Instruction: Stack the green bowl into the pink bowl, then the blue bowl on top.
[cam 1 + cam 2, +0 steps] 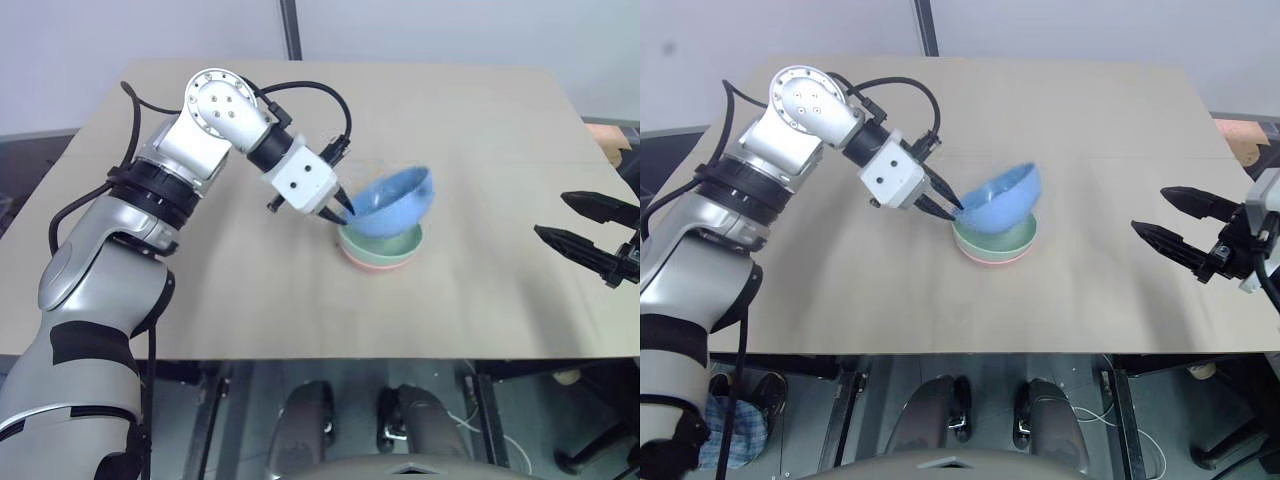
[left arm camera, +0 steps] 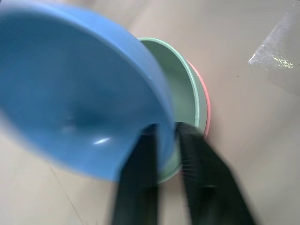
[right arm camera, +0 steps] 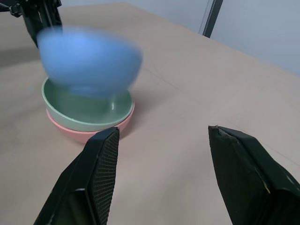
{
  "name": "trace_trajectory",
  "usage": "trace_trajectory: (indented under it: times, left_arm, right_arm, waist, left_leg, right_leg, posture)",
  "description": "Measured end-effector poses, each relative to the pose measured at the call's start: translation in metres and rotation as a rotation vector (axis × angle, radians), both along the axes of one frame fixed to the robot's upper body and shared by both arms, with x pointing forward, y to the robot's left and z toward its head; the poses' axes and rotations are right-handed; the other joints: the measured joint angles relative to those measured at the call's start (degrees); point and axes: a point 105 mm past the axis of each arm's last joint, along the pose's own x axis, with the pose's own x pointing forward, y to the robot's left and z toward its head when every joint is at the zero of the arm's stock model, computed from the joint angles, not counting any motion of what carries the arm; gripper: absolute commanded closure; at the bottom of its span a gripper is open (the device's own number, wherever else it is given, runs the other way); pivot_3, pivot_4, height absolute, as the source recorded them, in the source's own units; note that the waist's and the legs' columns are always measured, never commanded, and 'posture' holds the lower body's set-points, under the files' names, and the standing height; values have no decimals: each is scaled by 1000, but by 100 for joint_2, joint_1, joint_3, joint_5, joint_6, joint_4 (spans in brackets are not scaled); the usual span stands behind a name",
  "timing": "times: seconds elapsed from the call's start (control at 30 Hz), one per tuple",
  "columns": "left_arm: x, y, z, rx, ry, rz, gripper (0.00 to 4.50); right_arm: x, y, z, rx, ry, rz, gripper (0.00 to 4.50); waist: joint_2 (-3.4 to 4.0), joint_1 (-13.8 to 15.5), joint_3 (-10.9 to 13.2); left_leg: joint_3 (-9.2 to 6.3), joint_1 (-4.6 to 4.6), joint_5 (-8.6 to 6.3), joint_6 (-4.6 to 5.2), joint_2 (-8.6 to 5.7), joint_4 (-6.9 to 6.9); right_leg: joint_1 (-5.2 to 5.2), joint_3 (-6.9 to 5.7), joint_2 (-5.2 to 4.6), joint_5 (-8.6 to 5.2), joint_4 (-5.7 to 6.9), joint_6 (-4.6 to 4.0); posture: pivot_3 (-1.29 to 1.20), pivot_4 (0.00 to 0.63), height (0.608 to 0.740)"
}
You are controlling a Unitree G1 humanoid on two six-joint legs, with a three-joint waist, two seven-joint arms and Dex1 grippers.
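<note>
Tan tabletop (image 1: 480, 150), mid-surface: green bowl (image 1: 1002, 240) nested in pink bowl (image 1: 992, 259). Left gripper (image 1: 952, 208) pinches blue bowl (image 1: 1002, 197) rim, tilted above for stacking. Right gripper (image 1: 1173, 223) wide, idle near right edge.

No text, label, brand, number or sign is showing legibly anywhere (the bowls and the tabletop are looking plain and unmarked).
</note>
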Motion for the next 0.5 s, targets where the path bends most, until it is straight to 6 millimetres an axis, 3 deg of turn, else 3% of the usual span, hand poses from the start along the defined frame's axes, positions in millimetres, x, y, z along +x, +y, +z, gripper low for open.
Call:
trace_trajectory:
  times: [0.1,0.27,0.4,0.5]
  left_arm:
    - [4,-2,0,-17,5,16,2312]
    - [13,2,19,-141,20,100,2312]
    - [21,24,33,-265,85,244,2312]
    - [28,53,26,-379,171,409,2312]
  right_arm:
    - [0,0,-2,0,8,-1,1170]
    - [0,1,-2,0,5,4,1170]
    - [1,-4,-5,9,22,6,1170]
    - [4,-11,-7,9,37,0,1170]
  waist:
    - [0,1,0]
    - [0,-10,0]
    - [2,-20,-1]
    - [3,-25,-1]
  left_leg:
    - [-1,-1,0,0,0,0]
    - [0,0,0,0,2,0]
    - [2,2,0,0,4,-1]
    - [3,4,0,-1,6,-1]
  right_leg:
    - [0,0,1,0,0,0]
    - [-1,1,5,0,0,0]
    - [-1,3,7,0,0,0]
    - [-1,4,6,0,2,0]
  posture:
    - [0,150,740]
    - [0,150,740]
    - [0,150,740]
    - [0,150,740]
